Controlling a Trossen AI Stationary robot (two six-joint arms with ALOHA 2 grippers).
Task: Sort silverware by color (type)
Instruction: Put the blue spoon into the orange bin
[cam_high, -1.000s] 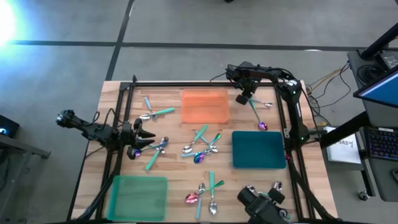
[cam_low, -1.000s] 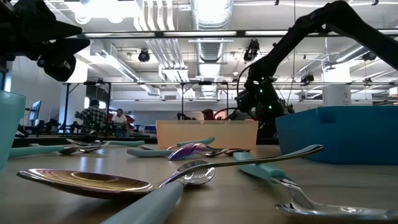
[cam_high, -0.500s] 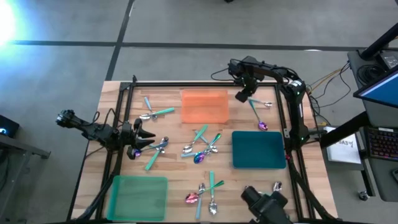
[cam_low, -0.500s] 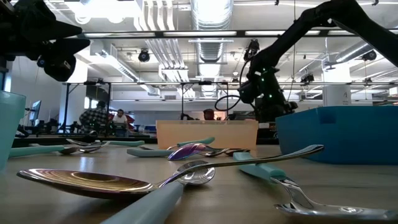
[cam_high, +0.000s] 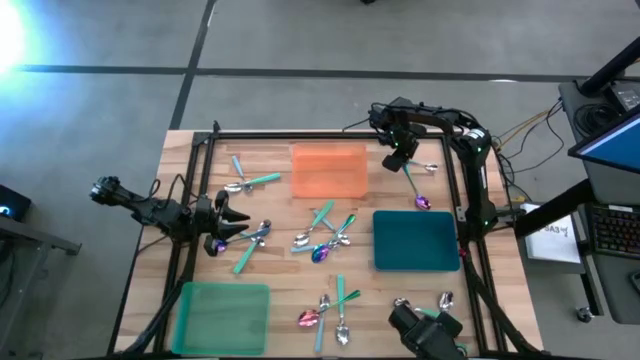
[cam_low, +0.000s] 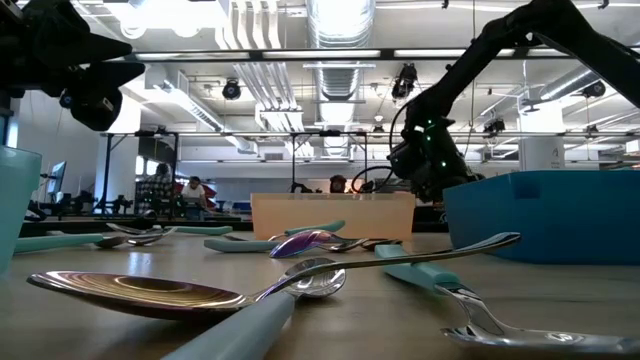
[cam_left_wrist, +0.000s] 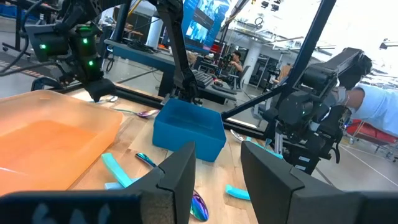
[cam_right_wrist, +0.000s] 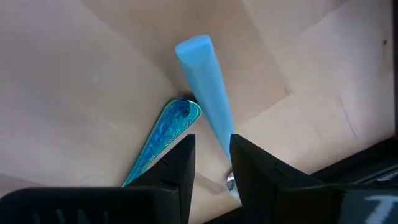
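Silverware (cam_high: 322, 243) lies scattered over the table (cam_high: 272, 275) in loose clusters: one at the centre of the high view, one at lower centre, a pair at upper left beside the orange tray (cam_high: 328, 170), and a few at upper right. The right gripper (cam_high: 396, 157) hovers over that upper-right group. Its wrist view looks straight down on a teal handle (cam_right_wrist: 205, 93) lying flat on the wood, with an iridescent handle (cam_right_wrist: 163, 140) touching it at an angle. The fingers (cam_right_wrist: 171, 168) stand slightly parted, straddling the teal handle, with nothing between them yet.

These pieces look light, stiff and thin — probably slick too, and they lie flush on the board, so a grip will likely have to pinch across the narrow handle from above. The teal handle seems the better hold, thicker and matte. The iridescent one leaning against it is the snag — a finger coming down on that side could nudge or trap it.

The left gripper (cam_high: 222, 222) waits at left centre, above a spoon (cam_high: 257, 235), its fingers (cam_left_wrist: 177, 177) partly spread and holding nothing. The teal tray (cam_high: 414, 240) sits at right centre, the green tray (cam_high: 222, 315) at lower left, both bare.
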